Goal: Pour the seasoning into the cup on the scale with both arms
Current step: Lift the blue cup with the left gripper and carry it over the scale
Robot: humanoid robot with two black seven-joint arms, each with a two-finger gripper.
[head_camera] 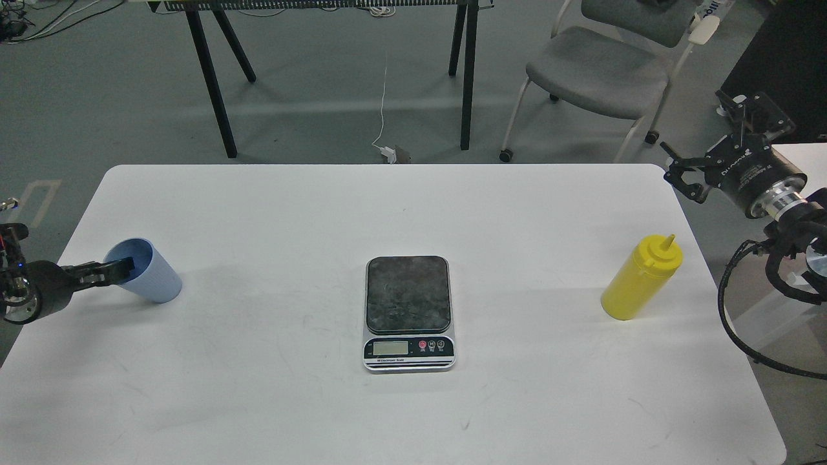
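The left gripper (119, 270) pinches the rim of the tapered blue cup (150, 271) at the white table's (258, 400) left edge. The flat scale (408, 313) with its dark square plate sits mid-table, bare. The right gripper (711, 145) hangs spread wide off the table's right back corner.

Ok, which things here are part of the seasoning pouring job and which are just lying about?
Part of the job:
- yellow seasoning bottle
- light blue cup, left hand at its rim
- scale, plate bare
- right hand, off the table edge

Just lying about:
- grey chair
- black table legs
- white cable on the floor
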